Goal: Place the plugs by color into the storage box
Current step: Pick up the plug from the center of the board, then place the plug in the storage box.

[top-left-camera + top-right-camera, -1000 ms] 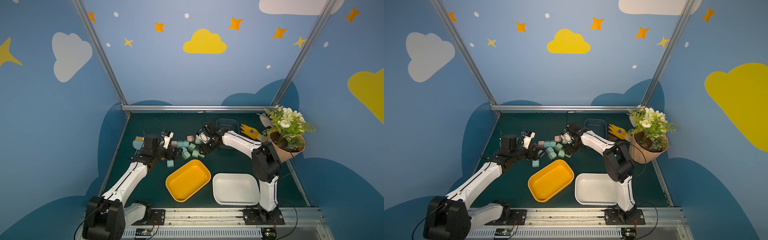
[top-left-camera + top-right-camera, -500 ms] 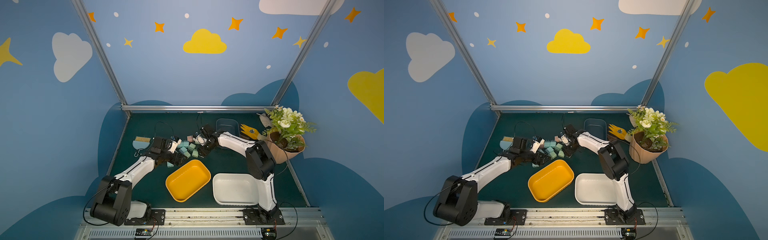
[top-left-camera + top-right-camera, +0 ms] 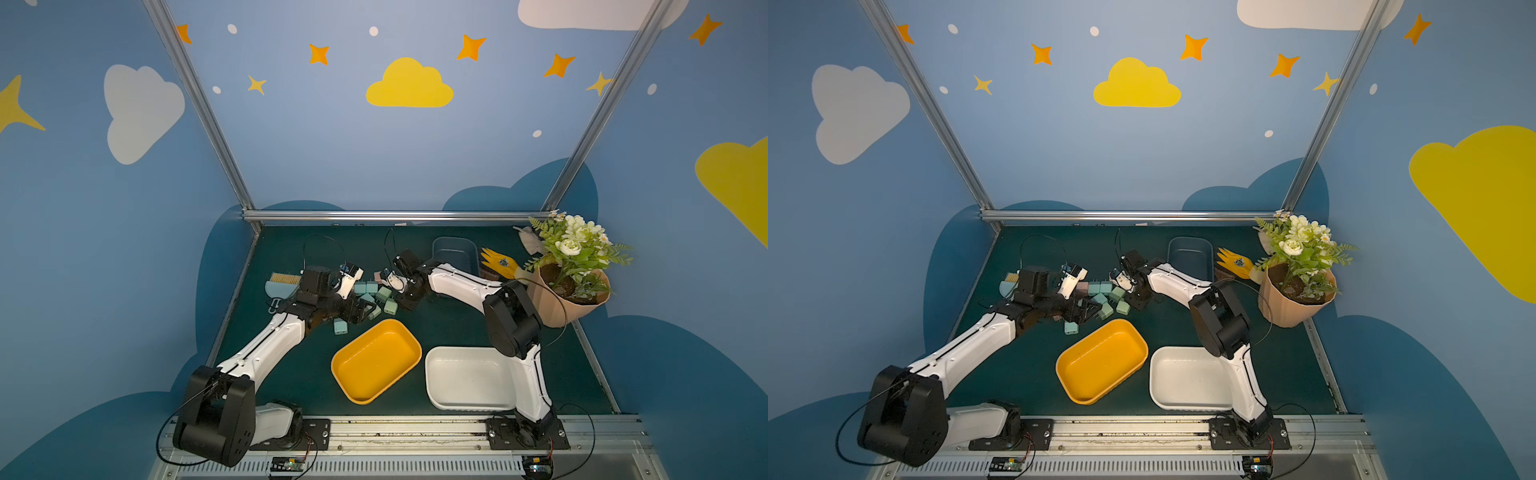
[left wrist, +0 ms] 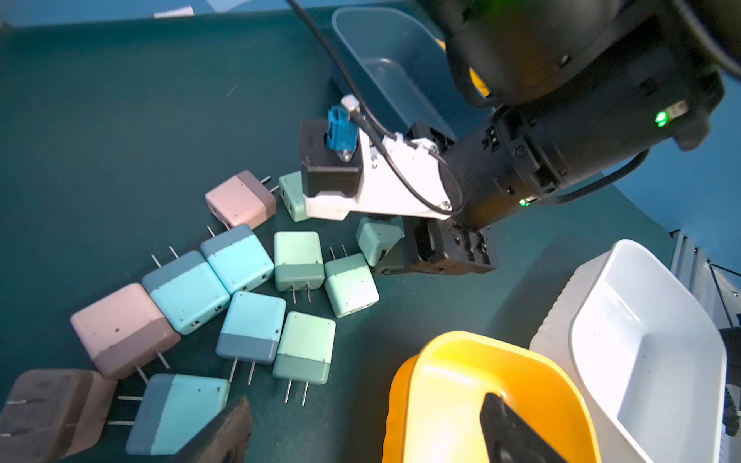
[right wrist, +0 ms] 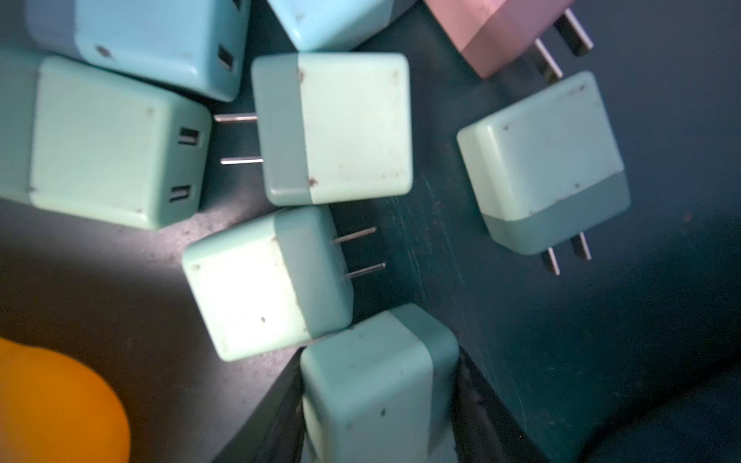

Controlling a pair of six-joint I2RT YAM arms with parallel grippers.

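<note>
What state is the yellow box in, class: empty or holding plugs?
Empty: in both top views the yellow box shows a bare floor; the plugs lie outside it.

Bright even light; right wrist view soft, glare on yellow tray [image 4: 457, 360]

place: robot lab cell | signs: aluminium frame [image 3: 374, 216], cloud-painted walls [image 3: 409, 85], arms [image 3: 270, 345] bolted to rail [image 3: 415, 428]

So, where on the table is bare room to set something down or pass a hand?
Free: the mat between white bin and flower pot; the front strip between left arm and yellow bin; the back strip along the rear rail. Crowded: the plugs between left gripper and right gripper, which grips a mint plug, near the dark blue bin.
</note>
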